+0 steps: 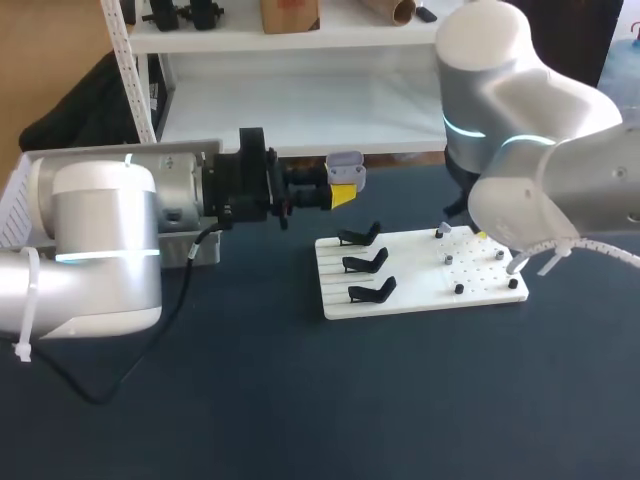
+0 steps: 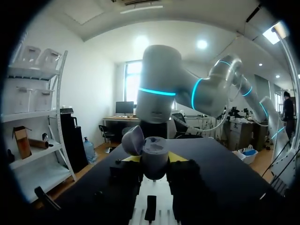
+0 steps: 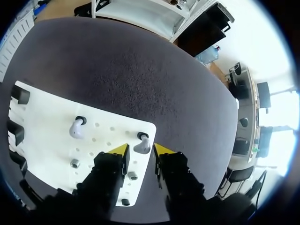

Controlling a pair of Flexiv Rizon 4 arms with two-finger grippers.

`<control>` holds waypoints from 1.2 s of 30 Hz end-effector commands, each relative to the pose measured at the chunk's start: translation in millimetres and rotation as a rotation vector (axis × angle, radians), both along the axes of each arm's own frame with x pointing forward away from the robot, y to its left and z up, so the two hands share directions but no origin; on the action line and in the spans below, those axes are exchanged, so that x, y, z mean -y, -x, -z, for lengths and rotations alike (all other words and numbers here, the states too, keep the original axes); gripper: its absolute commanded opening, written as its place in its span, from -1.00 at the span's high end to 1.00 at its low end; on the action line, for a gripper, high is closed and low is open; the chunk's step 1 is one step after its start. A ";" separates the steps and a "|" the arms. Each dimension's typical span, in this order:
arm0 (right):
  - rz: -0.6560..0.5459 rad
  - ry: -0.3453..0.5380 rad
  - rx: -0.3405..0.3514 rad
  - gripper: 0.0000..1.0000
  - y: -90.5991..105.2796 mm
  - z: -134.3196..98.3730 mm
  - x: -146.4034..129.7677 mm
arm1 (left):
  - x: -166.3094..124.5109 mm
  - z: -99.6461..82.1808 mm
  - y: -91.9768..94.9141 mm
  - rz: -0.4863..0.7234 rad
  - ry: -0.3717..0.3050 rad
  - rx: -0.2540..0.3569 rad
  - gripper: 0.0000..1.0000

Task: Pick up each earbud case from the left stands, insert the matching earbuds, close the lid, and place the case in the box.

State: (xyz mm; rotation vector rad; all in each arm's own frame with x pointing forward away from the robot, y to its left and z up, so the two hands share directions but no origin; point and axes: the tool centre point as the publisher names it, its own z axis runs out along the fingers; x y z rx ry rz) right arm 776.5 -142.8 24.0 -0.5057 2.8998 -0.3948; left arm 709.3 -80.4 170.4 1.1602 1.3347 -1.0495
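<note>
3 black stands [image 1: 365, 262] form a column on the left half of a white perforated board [image 1: 400, 303]. The board lies flat on the dark, felt-like table [image 1: 300, 410]. Left gripper [image 1: 341, 193] is above the table just behind the board, clamped on a grey earbud case [image 2: 153, 157] with its lid tilted open. Right gripper [image 3: 140, 152] hangs over a corner of the board, fingers apart. 1 pale earbud [image 3: 140, 144] stands just ahead between the tips, ungripped. A 2nd earbud [image 3: 77, 129] stands further along the board. A white slotted box [image 1: 17, 205] sits at the table's left, largely hidden behind the left arm.
</note>
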 end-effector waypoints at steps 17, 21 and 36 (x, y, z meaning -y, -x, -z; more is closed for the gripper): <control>0.017 0.007 0.039 1.00 14.2 -39.6 -1.2 | -0.3 0.5 1.0 -0.004 0.004 0.003 1.00; 0.007 -0.024 0.059 1.00 31.6 -63.9 -4.6 | -0.3 0.5 1.0 -0.004 0.004 0.003 1.00; -0.051 -0.083 0.068 1.00 101.3 -144.2 -48.5 | -0.3 0.5 1.0 -0.004 0.004 0.003 1.00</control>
